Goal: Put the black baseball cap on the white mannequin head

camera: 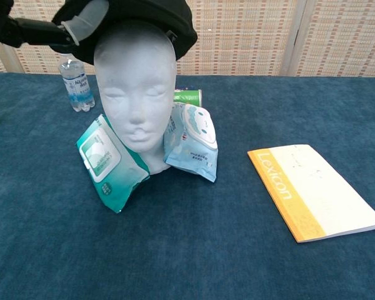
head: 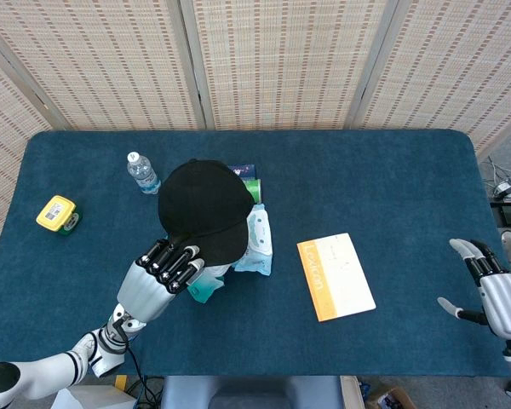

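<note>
A yellow box [head: 57, 213] sits at the desk's [head: 392, 179] left edge, a bottle [head: 142, 172] further in. The left hand [head: 160, 277] pinches the brim of the cap [head: 206, 204], which is just above the head [camera: 136, 94]. Wipe packs [camera: 106, 160] lean on either side of the head. A book [head: 335, 276] lies to the right. The right hand [head: 494, 294] hovers at the far right edge, fingers spread, holding nothing.

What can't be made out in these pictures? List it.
- Mannequin head: the head view hides it under the black cap.
- Cap top: cut off by the chest view's upper edge.
- Left hand: its fingers reach under the brim; the grip is unclear.
- Green can: mostly behind the wipes pack; label unreadable.
- Right hand: outside the chest view.
</note>
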Robot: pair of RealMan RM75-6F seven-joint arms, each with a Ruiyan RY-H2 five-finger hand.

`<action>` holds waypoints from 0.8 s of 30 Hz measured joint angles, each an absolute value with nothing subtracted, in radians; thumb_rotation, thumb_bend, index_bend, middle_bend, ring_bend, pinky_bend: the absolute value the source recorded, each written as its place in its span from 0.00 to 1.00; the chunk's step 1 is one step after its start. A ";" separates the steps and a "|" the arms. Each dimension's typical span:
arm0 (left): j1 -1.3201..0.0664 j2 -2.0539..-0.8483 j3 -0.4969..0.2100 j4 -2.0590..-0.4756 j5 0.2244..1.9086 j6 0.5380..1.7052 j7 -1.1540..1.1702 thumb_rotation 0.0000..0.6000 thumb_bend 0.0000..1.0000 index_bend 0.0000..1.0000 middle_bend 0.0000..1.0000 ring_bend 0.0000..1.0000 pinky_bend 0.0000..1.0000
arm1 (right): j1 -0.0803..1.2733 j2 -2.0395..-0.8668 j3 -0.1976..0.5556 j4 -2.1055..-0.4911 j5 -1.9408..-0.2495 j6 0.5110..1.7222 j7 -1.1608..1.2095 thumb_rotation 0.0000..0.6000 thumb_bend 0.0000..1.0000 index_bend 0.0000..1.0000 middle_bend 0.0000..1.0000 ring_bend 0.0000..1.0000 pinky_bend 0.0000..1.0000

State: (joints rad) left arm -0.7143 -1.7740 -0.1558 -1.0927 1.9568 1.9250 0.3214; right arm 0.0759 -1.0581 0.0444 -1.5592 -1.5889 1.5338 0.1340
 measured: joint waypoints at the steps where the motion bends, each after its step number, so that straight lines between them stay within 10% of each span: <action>1: -0.715 -1.783 -0.154 -1.087 1.958 1.919 0.326 1.00 0.43 0.85 0.55 0.35 0.59 | 0.076 -1.058 0.045 -1.559 -1.589 1.534 0.135 1.00 0.00 0.04 0.18 0.12 0.46; 24: -0.616 -1.849 -0.069 -1.060 1.951 1.840 0.458 1.00 0.43 0.73 0.52 0.33 0.59 | 0.074 -1.054 0.046 -1.556 -1.589 1.538 0.147 1.00 0.00 0.04 0.18 0.12 0.46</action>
